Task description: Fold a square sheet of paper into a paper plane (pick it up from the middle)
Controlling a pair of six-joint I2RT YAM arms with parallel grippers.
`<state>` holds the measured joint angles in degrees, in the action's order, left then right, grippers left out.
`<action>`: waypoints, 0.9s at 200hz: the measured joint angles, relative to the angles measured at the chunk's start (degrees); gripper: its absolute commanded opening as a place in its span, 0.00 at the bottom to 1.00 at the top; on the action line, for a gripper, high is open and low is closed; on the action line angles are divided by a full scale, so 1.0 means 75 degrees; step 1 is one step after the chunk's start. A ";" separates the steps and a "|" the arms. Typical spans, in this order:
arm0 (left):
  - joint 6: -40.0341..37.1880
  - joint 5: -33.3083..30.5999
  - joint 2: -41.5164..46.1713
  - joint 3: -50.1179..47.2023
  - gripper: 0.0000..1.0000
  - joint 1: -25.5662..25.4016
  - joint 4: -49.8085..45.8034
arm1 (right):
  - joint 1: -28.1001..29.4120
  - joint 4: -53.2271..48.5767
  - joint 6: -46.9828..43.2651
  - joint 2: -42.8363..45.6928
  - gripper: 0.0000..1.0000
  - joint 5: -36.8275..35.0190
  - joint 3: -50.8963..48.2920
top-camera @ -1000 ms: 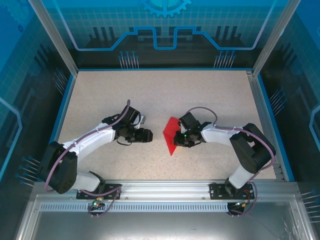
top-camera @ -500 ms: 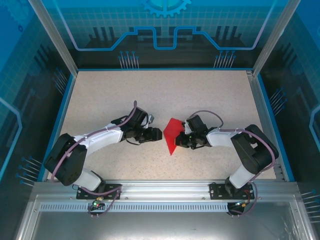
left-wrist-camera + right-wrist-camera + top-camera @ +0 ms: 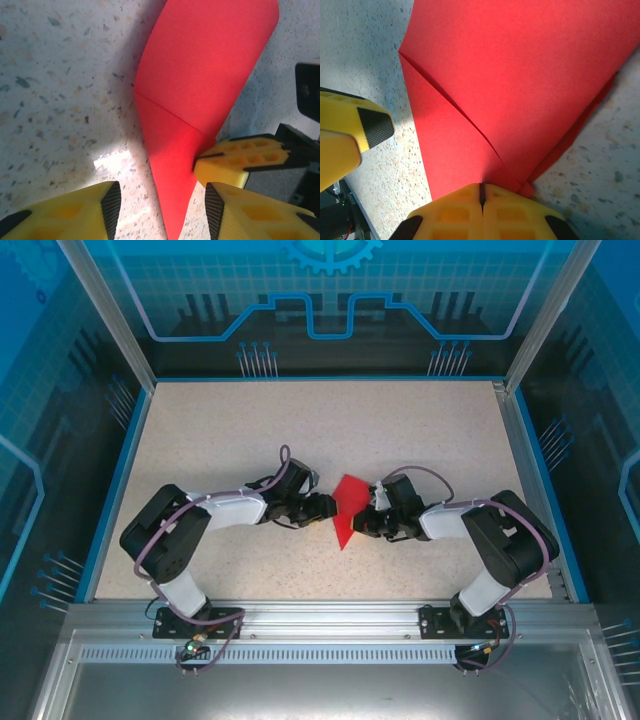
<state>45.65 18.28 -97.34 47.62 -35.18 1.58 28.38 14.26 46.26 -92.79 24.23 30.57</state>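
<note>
The red sheet of paper [image 3: 347, 508] lies folded at mid-table, tapering to a sharp tip toward the near edge, with a diagonal crease across it [image 3: 200, 75]. My right gripper [image 3: 366, 520] comes in from the right and is shut on the paper's edge; its yellow fingers meet on the red paper [image 3: 481, 192]. My left gripper [image 3: 328, 508] reaches in from the left and stands open. Its two pads are just left of the paper, over bare table. The right gripper's fingers [image 3: 240, 160] sit just beyond the left gripper's right pad.
The speckled table [image 3: 250, 430] is bounded by a blue rim and transparent walls. Both arm bases stand on the metal rail [image 3: 330, 625] at the near edge. The two grippers are close together, almost touching across the paper.
My left gripper has travelled right up to the paper, and its jaws have narrowed beside the paper's left edge. The right gripper has shifted slightly right, staying on the paper.
</note>
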 measured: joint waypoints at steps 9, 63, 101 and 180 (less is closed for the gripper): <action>0.0114 -0.0026 -0.0102 0.0012 0.45 -0.0038 0.0134 | -0.0006 0.0055 -0.0003 0.0000 0.00 0.0012 -0.0023; 0.0271 -0.0233 -0.0539 0.0187 0.36 -0.0134 0.0364 | -0.0064 0.0187 -0.0003 -0.0029 0.00 0.0128 -0.0079; 0.0169 -0.0373 -0.0568 0.0452 0.31 -0.0134 0.0347 | -0.0108 0.0233 -0.0003 -0.0050 0.00 0.0219 -0.0096; -0.0291 -0.0717 -0.0618 0.0618 0.16 -0.0134 0.0006 | -0.0143 0.0230 -0.0006 -0.0052 0.00 0.0262 -0.0099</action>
<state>43.46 12.91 -101.97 52.25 -36.18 1.63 27.31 15.99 46.22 -93.19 26.20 29.82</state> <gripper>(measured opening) 0.183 0.044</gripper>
